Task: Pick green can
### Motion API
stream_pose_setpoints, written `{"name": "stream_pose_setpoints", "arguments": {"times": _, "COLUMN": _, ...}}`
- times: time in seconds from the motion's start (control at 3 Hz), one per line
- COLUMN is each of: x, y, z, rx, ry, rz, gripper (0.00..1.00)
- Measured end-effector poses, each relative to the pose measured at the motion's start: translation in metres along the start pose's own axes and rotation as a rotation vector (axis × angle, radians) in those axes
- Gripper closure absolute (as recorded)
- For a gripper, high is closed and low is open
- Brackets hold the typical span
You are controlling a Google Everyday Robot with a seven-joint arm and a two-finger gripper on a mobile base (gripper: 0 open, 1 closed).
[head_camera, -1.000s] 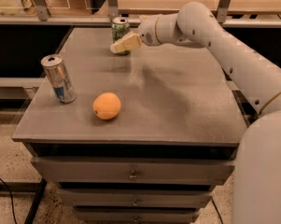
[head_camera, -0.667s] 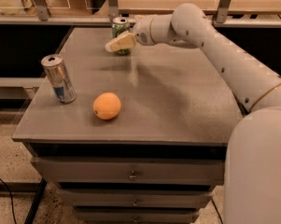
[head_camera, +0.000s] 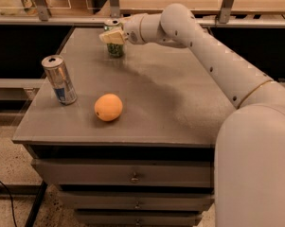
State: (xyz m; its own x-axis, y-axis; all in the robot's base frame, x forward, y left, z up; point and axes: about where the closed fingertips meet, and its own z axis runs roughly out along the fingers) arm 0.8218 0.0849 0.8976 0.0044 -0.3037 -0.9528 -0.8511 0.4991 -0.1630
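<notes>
The green can (head_camera: 115, 49) stands upright near the far edge of the grey tabletop (head_camera: 180, 103), left of centre. Its silver top rim shows just above my gripper. My gripper (head_camera: 112, 36) reaches in from the right on the white arm (head_camera: 203, 46) and sits right at the can's upper half, covering it. Only the can's lower green part and its rim show.
A taller silver can with a blue label (head_camera: 60, 79) stands near the table's left edge. An orange (head_camera: 108, 107) lies at the front left of centre. Drawers (head_camera: 132, 176) sit under the tabletop. A railing and counter run behind the far edge.
My gripper has moved left and farther back, from beside the green can to over its upper half. The silver can and the orange have not moved.
</notes>
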Motion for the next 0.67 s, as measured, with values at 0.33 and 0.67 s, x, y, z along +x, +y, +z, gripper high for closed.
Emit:
{"name": "stream_pose_setpoints", "arguments": {"times": 0.33, "x": -0.004, "y": 0.0043, "z": 0.0079, "rx": -0.006, "ry": -0.005, "rz": -0.014, "gripper": 0.57}}
{"name": "stream_pose_setpoints", "arguments": {"times": 0.67, "x": -0.0098, "y": 0.0026, "z": 0.0041, "rx": -0.01, "ry": -0.015, "rz": 0.011, "gripper": 0.65}}
